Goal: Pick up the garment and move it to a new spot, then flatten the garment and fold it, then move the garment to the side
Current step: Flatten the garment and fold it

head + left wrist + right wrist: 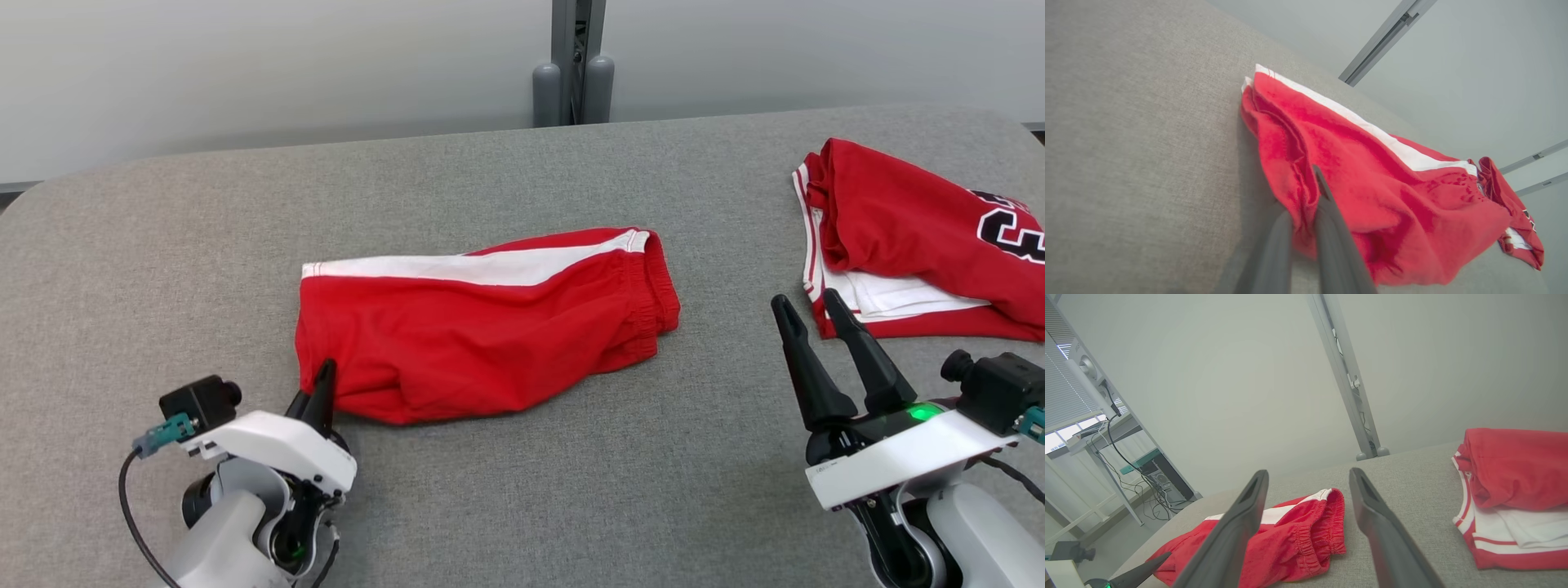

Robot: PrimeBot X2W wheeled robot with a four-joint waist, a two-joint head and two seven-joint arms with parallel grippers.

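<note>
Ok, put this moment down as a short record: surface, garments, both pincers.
surface: grey cloth-covered table
garment in work: red shorts with a white stripe, mid-table, elastic waistband toward the robot's right
other garment: red jersey, folded at the table's far right, apart from the shorts
left pincer: shut on the shorts' near left corner, low at the table
right pincer: open, holding nothing, between the two garments

Left pincer (325, 372) clamped; right pincer (806, 300) gaping (both pointing forward).
</note>
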